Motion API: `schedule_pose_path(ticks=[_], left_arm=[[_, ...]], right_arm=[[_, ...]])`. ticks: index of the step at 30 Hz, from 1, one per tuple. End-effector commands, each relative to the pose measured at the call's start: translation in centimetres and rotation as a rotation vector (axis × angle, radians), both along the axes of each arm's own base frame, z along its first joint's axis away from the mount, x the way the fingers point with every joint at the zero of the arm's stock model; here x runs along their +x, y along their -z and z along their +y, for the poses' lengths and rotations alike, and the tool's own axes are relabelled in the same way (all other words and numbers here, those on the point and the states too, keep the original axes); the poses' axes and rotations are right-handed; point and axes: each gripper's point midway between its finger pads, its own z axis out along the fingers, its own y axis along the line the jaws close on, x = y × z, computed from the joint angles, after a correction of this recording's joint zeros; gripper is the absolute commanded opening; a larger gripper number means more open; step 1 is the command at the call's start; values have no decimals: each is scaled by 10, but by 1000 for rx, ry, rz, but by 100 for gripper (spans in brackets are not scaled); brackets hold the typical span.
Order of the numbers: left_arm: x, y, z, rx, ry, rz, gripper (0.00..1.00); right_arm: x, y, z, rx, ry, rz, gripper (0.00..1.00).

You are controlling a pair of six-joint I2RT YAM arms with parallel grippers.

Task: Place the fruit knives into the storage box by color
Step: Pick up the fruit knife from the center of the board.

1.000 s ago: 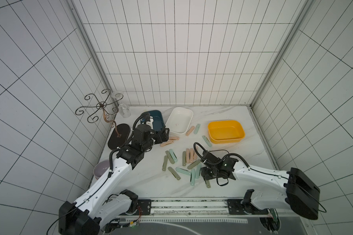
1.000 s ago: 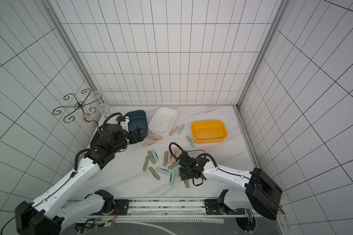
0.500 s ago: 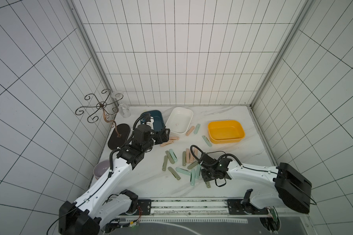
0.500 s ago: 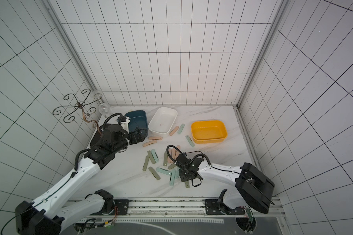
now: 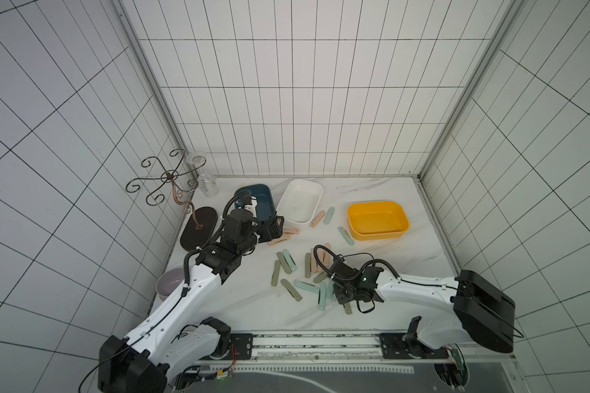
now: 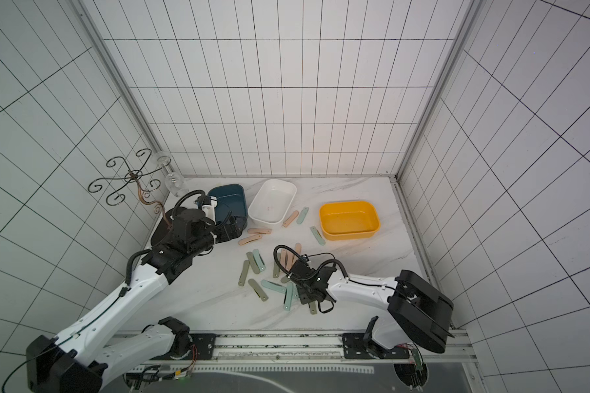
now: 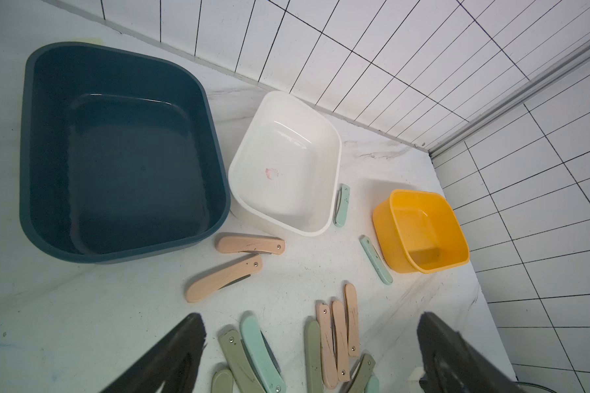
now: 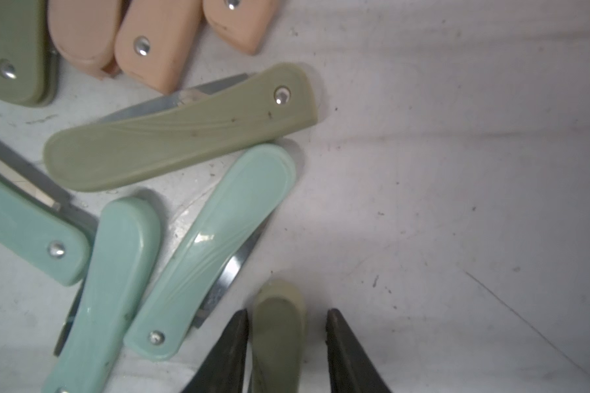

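right gripper (image 8: 286, 311) sits low at the near edge of the pile, jaws straddling a lone olive knife (image 8: 278, 340). One finger is at its edge and a gap shows on the other side, so it's not clamped yet. Sensible pick: bare table (image 5: 389, 272) on one side, mint knives just beside on the other. left gripper (image 7: 309, 320) hangs wide open and empty near the peach pair (image 7: 249, 245) by the blue box (image 5: 268, 200). All fruit knives (image 5: 305, 286) lie on the table. The blue box, white box (image 5: 298, 204) and yellow box (image 5: 377, 221) are empty.

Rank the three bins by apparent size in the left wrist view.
1. dark blue bin
2. white bin
3. yellow bin
Blue sits nearest this camera and yellow farthest, so their real sizes may be closer.
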Motion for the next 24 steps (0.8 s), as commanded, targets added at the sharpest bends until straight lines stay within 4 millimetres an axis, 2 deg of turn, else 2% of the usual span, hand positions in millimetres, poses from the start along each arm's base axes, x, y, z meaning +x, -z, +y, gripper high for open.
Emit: schedule_pose_path(ticks=[1, 9, 24], left_arm=[[1, -1, -1, -19, -4, -8, 97], [0, -1, -1, -22, -3, -7, 97], [1, -1, -1, -32, -9, -6, 97]], right_arm=[[-20, 24, -15, -63, -3, 84, 38], [-27, 27, -13, -25, -1, 111, 38], [-35, 27, -29, -83, -19, 124, 37]])
